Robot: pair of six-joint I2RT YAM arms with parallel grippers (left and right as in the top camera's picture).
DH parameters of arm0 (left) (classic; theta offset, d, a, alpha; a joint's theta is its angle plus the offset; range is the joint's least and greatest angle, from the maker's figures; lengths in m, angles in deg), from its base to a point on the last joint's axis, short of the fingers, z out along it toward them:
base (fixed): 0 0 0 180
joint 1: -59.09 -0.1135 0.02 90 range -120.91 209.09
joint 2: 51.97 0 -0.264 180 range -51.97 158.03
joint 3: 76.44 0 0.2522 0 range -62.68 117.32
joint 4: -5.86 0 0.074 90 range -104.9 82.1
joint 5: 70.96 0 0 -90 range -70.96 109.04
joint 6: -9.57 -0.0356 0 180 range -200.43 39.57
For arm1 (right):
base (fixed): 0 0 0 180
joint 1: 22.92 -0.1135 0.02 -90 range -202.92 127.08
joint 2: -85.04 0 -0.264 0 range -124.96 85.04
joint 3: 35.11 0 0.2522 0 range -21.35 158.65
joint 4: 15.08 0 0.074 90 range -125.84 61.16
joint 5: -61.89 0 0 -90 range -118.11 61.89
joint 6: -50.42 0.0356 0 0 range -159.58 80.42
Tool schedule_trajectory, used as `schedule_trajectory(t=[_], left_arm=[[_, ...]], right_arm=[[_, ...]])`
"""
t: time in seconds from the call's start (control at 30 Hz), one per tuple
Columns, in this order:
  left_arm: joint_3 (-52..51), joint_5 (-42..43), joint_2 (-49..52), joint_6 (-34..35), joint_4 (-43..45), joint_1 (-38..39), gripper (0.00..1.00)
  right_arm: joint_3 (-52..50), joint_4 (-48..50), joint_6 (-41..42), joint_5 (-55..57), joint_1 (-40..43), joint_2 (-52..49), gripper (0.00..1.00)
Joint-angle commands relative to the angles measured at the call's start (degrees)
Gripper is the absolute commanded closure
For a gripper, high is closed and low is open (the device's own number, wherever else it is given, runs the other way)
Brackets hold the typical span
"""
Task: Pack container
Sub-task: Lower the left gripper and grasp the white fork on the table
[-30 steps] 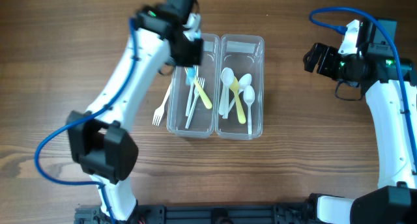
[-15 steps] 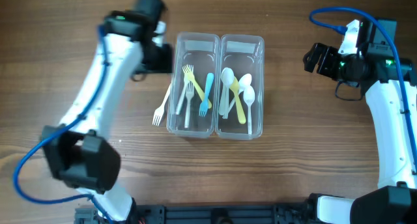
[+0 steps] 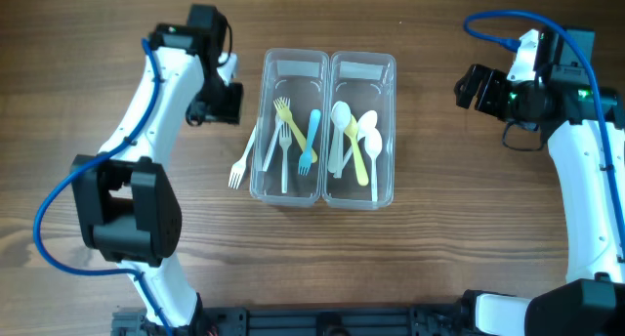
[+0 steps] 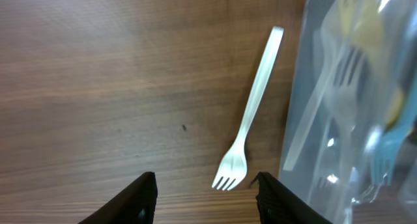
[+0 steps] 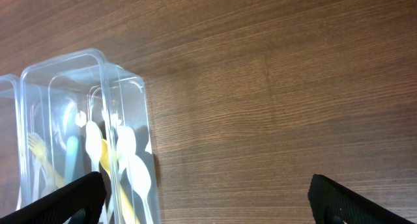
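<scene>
The clear two-compartment container [image 3: 328, 59] sits mid-table. Its left compartment holds a yellow fork [image 3: 286, 114], a blue fork [image 3: 310, 141] and two white forks; its right one holds white and yellow spoons [image 3: 357, 146]. A loose white fork [image 3: 242, 158] lies on the wood just left of the container, also in the left wrist view as the white fork [image 4: 251, 120]. My left gripper [image 3: 225, 104] hovers left of the container, above that fork, open and empty [image 4: 205, 201]. My right gripper [image 3: 472, 87] is far to the right, open and empty [image 5: 208, 204].
Bare wooden tabletop [image 3: 449, 229] surrounds the container. The container wall [image 4: 352, 113] fills the right of the left wrist view, close to the fork's handle. In the right wrist view the container [image 5: 85, 120] stands at the left edge.
My left gripper was over the left compartment, shut on the blue fork. It let go, the fork now lies in the compartment, and the arm swung left over the loose white fork.
</scene>
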Motion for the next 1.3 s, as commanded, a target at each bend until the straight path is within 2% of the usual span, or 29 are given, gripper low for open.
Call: schedule_trajectory(t=[0.0, 0.23, 0.4, 0.73, 0.87, 0.93, 1.1, 1.2, 1.27], left_arm=[[-5.4, 0.7, 0.9, -1.1, 1.9, 0.0, 0.50], [-13.8, 0.6, 0.9, -1.1, 6.0, 3.1, 0.55], [-18.3, 0.0, 0.9, -1.1, 11.3, 6.0, 0.51], [-22.1, -0.4, 0.9, -1.4, 19.3, 5.9, 0.50], [-23.6, -0.4, 0.9, -2.9, 21.7, 5.9, 0.58], [-23.8, -0.4, 0.9, -2.8, 21.6, 5.9, 0.72], [-23.8, -2.0, 0.9, -2.8, 21.3, 5.9, 0.94], [-23.6, -4.1, 0.8, -2.8, 20.3, 5.9, 0.96], [-20.7, -6.8, 0.3, -2.8, 16.0, 5.8, 0.96]], right_arm=[[-0.6, 0.2, -0.7, 0.0, 0.1, -0.5, 0.00], [-0.6, 0.2, -0.7, 0.0, 0.1, -0.5, 0.00], [-0.6, 0.2, -0.7, 0.0, 0.1, -0.5, 0.00], [-0.6, 0.2, -0.7, 0.0, 0.1, -0.5, 0.00], [-0.6, 0.2, -0.7, 0.0, 0.1, -0.5, 0.00], [-0.6, 0.2, -0.7, 0.0, 0.1, -0.5, 0.00], [-0.6, 0.2, -0.7, 0.0, 0.1, -0.5, 0.00], [-0.6, 0.2, -0.7, 0.0, 0.1, -0.5, 0.00], [-0.6, 0.2, -0.6, 0.0, 0.1, -0.5, 0.00]])
